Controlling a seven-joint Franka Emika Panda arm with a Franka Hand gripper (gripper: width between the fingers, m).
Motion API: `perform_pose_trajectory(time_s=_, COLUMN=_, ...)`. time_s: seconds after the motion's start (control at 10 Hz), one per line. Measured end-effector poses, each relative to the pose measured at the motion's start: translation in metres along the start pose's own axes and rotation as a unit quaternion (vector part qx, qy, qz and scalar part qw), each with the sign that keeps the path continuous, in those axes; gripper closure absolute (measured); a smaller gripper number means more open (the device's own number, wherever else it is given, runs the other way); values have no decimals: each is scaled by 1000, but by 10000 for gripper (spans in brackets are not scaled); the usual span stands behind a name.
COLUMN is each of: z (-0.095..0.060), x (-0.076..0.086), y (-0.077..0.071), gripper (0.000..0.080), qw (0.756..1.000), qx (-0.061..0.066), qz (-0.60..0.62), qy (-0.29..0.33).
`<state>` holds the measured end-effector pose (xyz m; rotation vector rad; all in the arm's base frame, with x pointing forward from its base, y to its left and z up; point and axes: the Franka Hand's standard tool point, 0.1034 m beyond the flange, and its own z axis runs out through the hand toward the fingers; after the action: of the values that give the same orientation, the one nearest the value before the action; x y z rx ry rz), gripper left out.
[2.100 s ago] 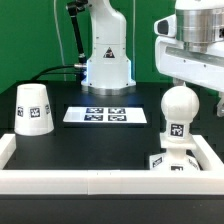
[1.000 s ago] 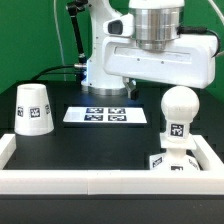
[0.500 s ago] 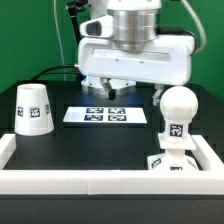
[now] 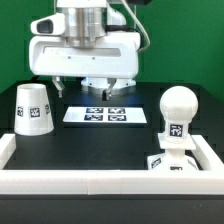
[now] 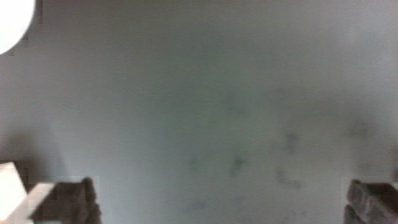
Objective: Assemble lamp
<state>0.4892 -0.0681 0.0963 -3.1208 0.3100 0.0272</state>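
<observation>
Gripper (image 4: pixel 84 93) has swung toward shade (image 4: pixel 33 108), jaws apart.

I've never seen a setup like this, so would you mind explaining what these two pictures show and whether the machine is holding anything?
The big white machine is a robot arm; its gripper hangs open and empty above the black table. One picture comes from a camera off the arm, the other from a camera on its wrist, looking down at bare table between the two fingertips. On the table stand the tapered shade, the round bulb sitting on the square base, and the flat marker board.
</observation>
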Motion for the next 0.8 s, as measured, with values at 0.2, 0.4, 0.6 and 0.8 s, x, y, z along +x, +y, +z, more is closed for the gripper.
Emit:
perform_pose_trajectory(time_s=0.2, z=0, x=1, y=11, gripper=101, qw=1000, qx=-1, qz=0, qy=0)
perform_pose_trajectory(time_s=0.4, z=1, x=1, y=26, gripper=101, qw=1000, qx=-2, qz=-1, qy=-1)
perform_pose_trajectory(time_s=0.6, z=0, x=-12, y=57, gripper=101, qw=1000, qx=-1, qz=-17, qy=-4)
perform_pose_trajectory(time_s=0.8, z=-7, x=-25, y=76, gripper=101, qw=1000, qx=1, qz=-12, qy=-3)
